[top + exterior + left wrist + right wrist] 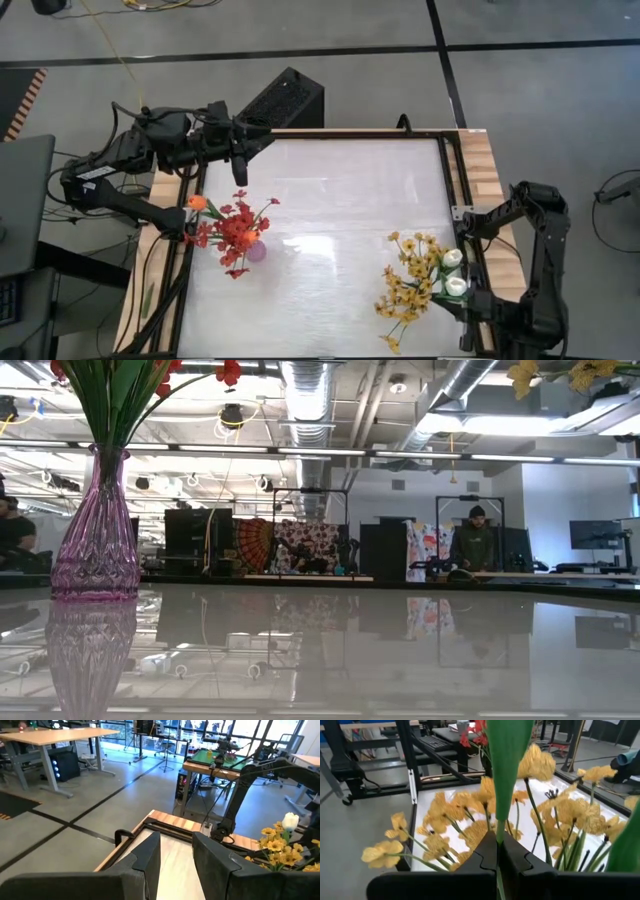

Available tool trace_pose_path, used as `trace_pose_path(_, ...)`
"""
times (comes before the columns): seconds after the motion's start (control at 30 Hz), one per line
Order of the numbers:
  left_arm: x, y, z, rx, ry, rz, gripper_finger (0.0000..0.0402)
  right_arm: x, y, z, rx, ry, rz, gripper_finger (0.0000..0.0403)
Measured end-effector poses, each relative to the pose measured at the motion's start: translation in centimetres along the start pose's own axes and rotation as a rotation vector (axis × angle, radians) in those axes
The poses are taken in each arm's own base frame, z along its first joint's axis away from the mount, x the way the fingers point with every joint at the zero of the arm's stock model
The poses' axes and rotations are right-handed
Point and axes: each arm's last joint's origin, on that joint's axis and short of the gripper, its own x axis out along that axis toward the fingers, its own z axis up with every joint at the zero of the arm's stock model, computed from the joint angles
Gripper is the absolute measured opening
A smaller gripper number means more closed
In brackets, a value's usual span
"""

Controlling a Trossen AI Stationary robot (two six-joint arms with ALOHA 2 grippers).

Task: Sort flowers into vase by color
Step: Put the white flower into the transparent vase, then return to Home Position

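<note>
Pinching a green stem (507, 775): right jaws (498, 856).

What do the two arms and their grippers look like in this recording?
Both arms are black and jointed. The left arm carries a white label and loose black cables; the right arm shows no such label. The left gripper has two flat, dark grey, blocky fingers.

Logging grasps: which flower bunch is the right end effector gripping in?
The yellow-bloom bunch with white buds: the right end effector is shut on a green stem among its blooms. The red-and-orange bunch stands apart, on the left side.
</note>
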Motion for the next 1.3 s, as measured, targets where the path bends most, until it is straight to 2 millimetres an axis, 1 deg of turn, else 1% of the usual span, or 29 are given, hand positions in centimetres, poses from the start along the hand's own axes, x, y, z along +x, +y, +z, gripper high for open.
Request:
trace_pose_path(0.23, 0.0, 0.0, 0.0, -0.011, 0.0, 0.0, 0.01, 0.3, -0.4, -1.1, -0.011, 0.007, -0.01, 0.0026)
trace_pose_path(0.47, 0.0, 0.0, 0.0, -0.011, 0.0, 0.001, 0.01, 0.9, -0.9, -3.1, 0.032, 0.04, -0.032, 0.0026)
trace_pose_path(0.67, 0.0, 0.0, 0.0, -0.007, 0.0, 0.001, 0.01, 1.4, -1.0, -4.6, 0.082, 0.078, -0.04, 0.0031)
trace_pose_path(0.73, 0.0, 0.0, 0.0, -0.001, 0.0, 0.001, 0.01, 1.4, -0.8, -4.6, 0.1, 0.083, -0.035, 0.0052)
trace_pose_path(0.83, 0.0, 0.0, 0.0, 0.0, 0.0, 0.002, 0.01, 1.4, -1.0, -4.1, 0.149, 0.122, -0.036, 0.009)
trace_pose_path(1.03, 0.0, 0.0, -0.2, 0.006, 0.016, 0.002, 0.01, 1.0, -1.8, -3.2, 0.214, 0.286, -0.045, 0.016)
trace_pose_path(1.17, 0.0, 0.0, -0.2, 0.006, 0.017, -0.003, 0.01, 0.6, -2.7, -1.8, 0.288, 0.363, -0.019, 0.0198)
trace_pose_path(1.3, 0.0, -0.1, -0.2, 0.027, 0.02, -0.027, 0.01, 0.0, -3.8, 0.2, 0.387, 0.458, 0.047, 0.0223)
